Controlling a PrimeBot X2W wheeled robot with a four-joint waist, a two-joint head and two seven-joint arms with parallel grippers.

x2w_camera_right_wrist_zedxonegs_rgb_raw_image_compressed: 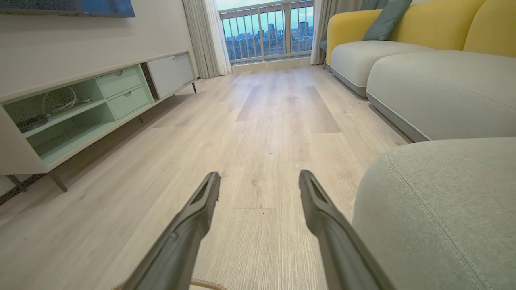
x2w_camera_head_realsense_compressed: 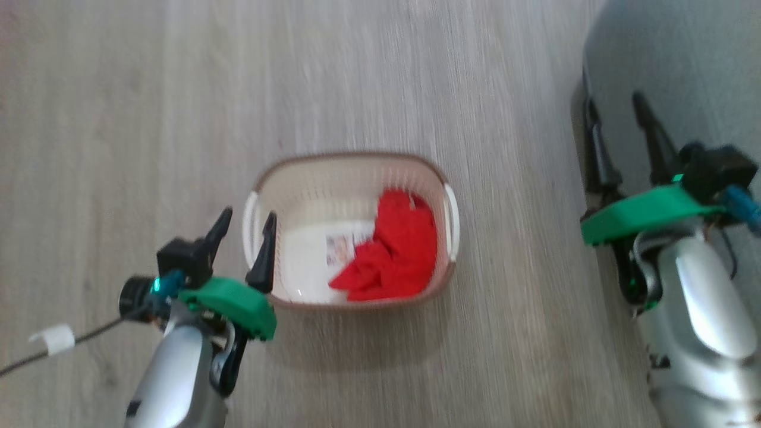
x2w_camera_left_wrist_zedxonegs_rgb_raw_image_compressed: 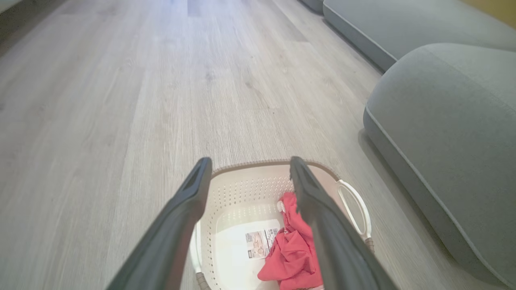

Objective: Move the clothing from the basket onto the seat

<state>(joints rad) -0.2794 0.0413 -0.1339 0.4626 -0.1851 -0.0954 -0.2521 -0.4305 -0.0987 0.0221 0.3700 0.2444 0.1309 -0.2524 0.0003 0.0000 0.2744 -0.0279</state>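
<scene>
Jaws wide, the left gripper (x2w_camera_head_realsense_compressed: 248, 221) hung over the basket's (x2w_camera_head_realsense_compressed: 351, 157) left rim, apparently aiming for the red clothing (x2w_camera_head_realsense_compressed: 395, 249) against its right wall; the right gripper (x2w_camera_head_realsense_compressed: 614, 104), equally wide, waited at the seat's (x2w_camera_head_realsense_compressed: 684, 59) edge.

Left arm (x2w_camera_head_realsense_compressed: 178, 380), lower left: glossy silver shell, bright green wrist plate (x2w_camera_head_realsense_compressed: 232, 304), black camera block (x2w_camera_head_realsense_compressed: 181, 258), thin dark cable (x2w_camera_head_realsense_compressed: 95, 330) with white tag (x2w_camera_head_realsense_compressed: 53, 337), left gripper (x2w_camera_head_realsense_compressed: 248, 214) with two long dark tapered fingers; right arm (x2w_camera_head_realsense_compressed: 701, 309), right edge: same build plus blue connector (x2w_camera_head_realsense_compressed: 743, 205); small teal light (x2w_camera_head_realsense_compressed: 156, 286) on each wrist.
</scene>
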